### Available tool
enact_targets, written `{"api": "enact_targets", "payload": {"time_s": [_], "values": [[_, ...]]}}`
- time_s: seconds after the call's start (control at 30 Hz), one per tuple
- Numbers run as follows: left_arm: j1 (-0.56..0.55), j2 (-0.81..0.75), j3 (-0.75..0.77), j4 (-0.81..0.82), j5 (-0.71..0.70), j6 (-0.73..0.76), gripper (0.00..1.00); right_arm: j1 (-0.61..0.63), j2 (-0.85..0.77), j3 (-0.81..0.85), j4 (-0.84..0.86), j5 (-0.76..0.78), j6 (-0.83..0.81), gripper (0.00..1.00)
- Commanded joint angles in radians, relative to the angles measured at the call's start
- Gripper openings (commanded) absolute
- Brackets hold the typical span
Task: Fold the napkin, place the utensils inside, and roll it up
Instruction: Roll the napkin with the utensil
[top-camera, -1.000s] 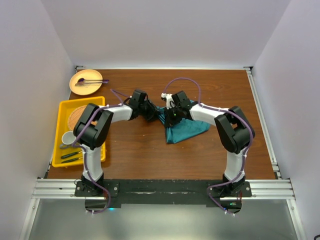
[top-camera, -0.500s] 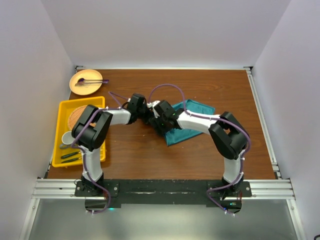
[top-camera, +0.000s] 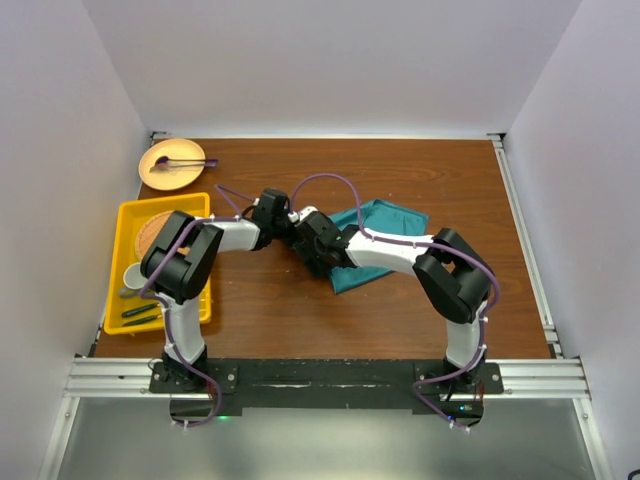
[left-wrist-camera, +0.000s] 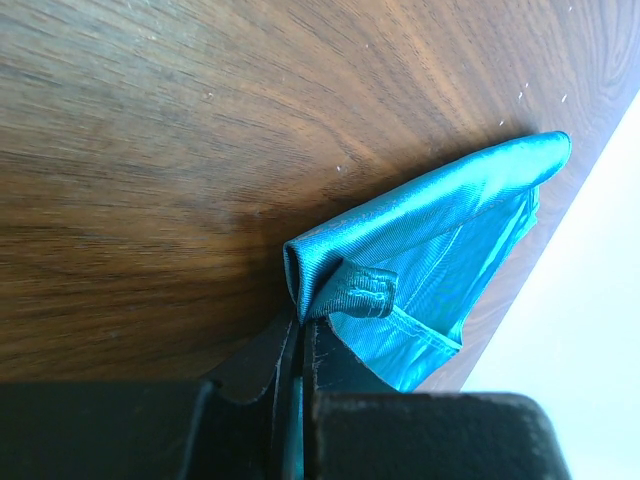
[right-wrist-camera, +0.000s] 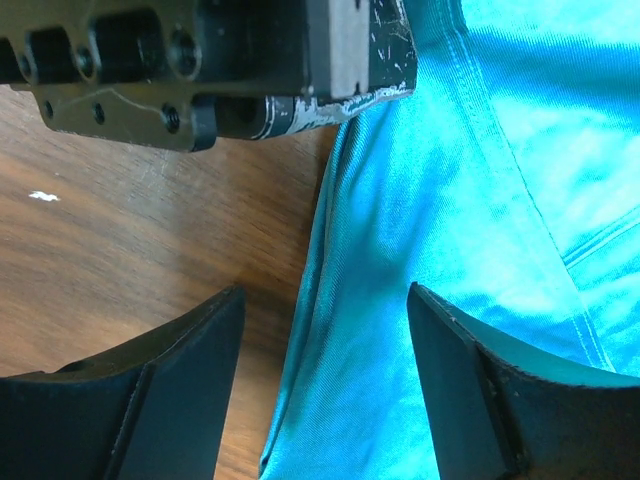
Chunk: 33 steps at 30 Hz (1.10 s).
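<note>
The teal napkin lies folded on the brown table, right of centre. My left gripper is at its left end, shut on a bunched corner of the napkin; cloth runs down between the closed fingers. My right gripper sits just in front of the left one. In the right wrist view it stands open, its fingers astride the napkin's edge without pinching it, and the left gripper's body is just beyond. I can make out the utensils.
A yellow tray at the left holds a round mat, a white cup and slender dark pieces. Behind it a tan plate carries a purple-ended stick. Both arms cross the middle of the table.
The left gripper has shut on the napkin's corner. The right gripper has opened and turned beside the left one. The napkin now lies spread out toward the back right.
</note>
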Motion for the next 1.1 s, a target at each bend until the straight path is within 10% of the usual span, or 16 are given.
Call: {"api": "enact_targets", "payload": {"time_s": [0.0,0.8,1.07], "values": [[0.012,0.010,-0.021,-0.077,-0.021,0.046,0.01,-0.005,-0.065,0.056,-0.051,-0.015,-0.020,0.73],[0.088,-0.099,-0.028,-0.126,-0.024,0.202,0.61,-0.088,0.070,0.010,0.057,-0.141,-0.023,0.62],[0.139,-0.180,-0.053,-0.201,-0.032,0.284,0.73,-0.091,0.141,-0.029,0.029,-0.111,0.017,0.37]]}}
